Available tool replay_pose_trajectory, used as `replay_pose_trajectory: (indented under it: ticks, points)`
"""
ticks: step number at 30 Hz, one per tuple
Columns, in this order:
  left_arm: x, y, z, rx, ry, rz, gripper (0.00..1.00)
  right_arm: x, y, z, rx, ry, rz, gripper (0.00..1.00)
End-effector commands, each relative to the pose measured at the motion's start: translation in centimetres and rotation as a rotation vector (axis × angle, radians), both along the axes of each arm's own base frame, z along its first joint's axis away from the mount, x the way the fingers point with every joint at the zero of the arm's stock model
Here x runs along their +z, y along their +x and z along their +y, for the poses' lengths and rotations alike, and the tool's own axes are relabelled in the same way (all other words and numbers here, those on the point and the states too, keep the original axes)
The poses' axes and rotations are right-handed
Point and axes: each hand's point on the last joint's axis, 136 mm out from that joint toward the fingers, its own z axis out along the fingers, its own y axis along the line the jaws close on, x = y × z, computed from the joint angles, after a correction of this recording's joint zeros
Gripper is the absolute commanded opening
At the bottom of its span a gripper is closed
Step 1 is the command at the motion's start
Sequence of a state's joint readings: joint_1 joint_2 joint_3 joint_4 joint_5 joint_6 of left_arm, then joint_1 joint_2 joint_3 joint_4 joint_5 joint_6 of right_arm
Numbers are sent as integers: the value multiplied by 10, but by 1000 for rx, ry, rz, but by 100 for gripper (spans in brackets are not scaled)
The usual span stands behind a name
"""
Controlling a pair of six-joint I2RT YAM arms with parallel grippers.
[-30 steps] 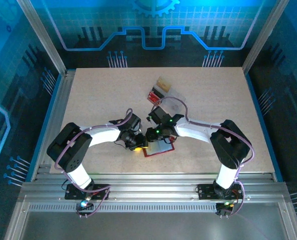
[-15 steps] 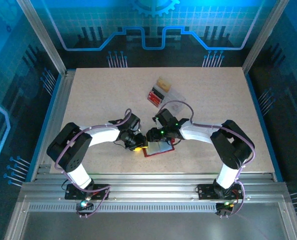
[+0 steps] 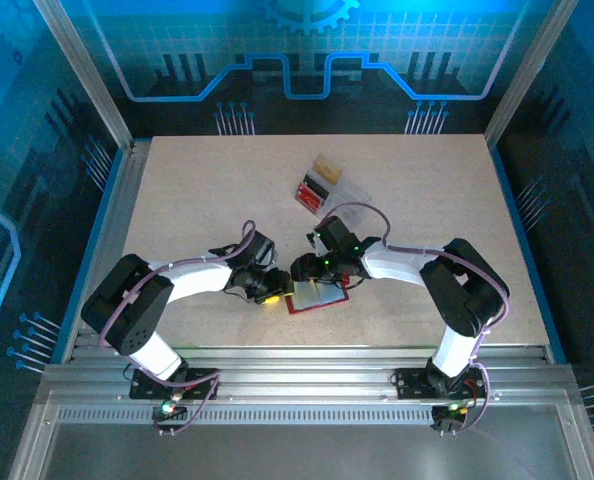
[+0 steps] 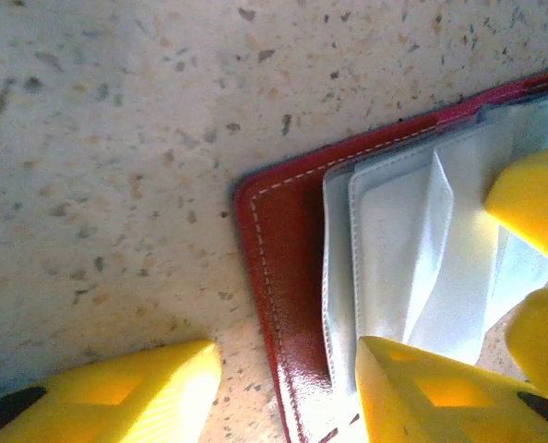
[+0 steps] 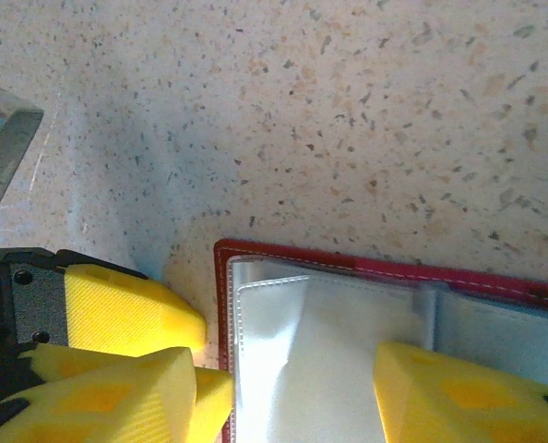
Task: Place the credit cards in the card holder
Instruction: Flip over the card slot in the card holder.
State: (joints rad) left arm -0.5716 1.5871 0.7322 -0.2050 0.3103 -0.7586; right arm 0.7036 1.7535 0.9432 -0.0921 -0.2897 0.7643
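**A:** Where is the card holder (image 3: 319, 298)?

**B:** It lies open on the counter (image 3: 197, 200), close to the near edge and about midway along it, with its pale sleeves (image 4: 394, 231) facing up.

**A:** And the left hand (image 4: 288, 355)?

**B:** Released. Its fingers are spread, one over bare counter and the other over the sleeves, with the holder's red left border between them.

**A:** The right hand (image 5: 288, 369)?

**B:** Also released, fingers apart above the holder's far left corner, just beside the left hand's yellow fingertip.

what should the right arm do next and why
Probably raise the right gripper clear of the card holder: it lies open on the table, and both this and the left gripper have open, empty jaws, with nothing to insert.
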Motion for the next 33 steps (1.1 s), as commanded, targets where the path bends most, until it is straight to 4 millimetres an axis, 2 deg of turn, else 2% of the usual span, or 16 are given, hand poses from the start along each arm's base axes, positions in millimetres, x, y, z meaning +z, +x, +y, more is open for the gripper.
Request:
replay_pose_trajectory:
  ticks: [1, 5, 8, 15, 17, 21, 25, 29, 33]
  points:
    - [23, -14, -19, -121, -74, -53, 52, -32, -16, 10, 29, -20, 55, 56]
    - [30, -13, -21, -142, -49, -87, 53, -31, -15, 12, 27, -4, 62, 60]
    - [35, -15, -24, -140, -66, -105, 47, -31, -13, 12, 18, 14, 70, 61]
    - [46, -16, 0, -72, 10, -161, 38, -33, -11, 9, 8, 13, 77, 58]
    - [53, -17, 1, -70, 3, -178, 36, -34, -11, 9, 5, 17, 81, 57]
    - [59, -16, -10, -99, -29, -185, 27, -35, -9, 8, -1, 18, 86, 52]
    - [56, -13, -29, -131, -92, -170, 17, -36, -9, 7, -5, 19, 91, 40]
    - [48, -6, -38, -142, -94, -160, 13, -39, -10, 5, -6, 11, 98, 30]
    - [33, -1, -37, -134, -48, -143, 10, -39, -9, 5, -6, 10, 99, 29]
